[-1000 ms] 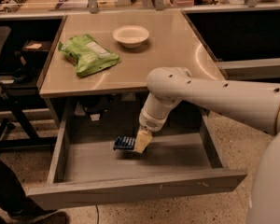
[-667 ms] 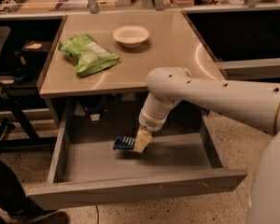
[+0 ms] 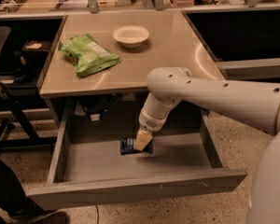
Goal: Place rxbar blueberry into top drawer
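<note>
The rxbar blueberry (image 3: 129, 146), a small dark-blue bar, lies low on the flat bottom of the open top drawer (image 3: 130, 190), near the middle toward the back. My gripper (image 3: 142, 143) reaches down into the drawer from the right. Its tan tip is right over the bar's middle, and the bar's right end shows beyond it. I cannot tell whether it is touching the bar.
A lime-green chip bag (image 3: 87, 55) and a white bowl (image 3: 130, 35) sit on the tan tabletop (image 3: 172, 50) above the drawer. My white arm (image 3: 214, 94) crosses the table's front right corner. A dark chair (image 3: 2, 78) stands at the left.
</note>
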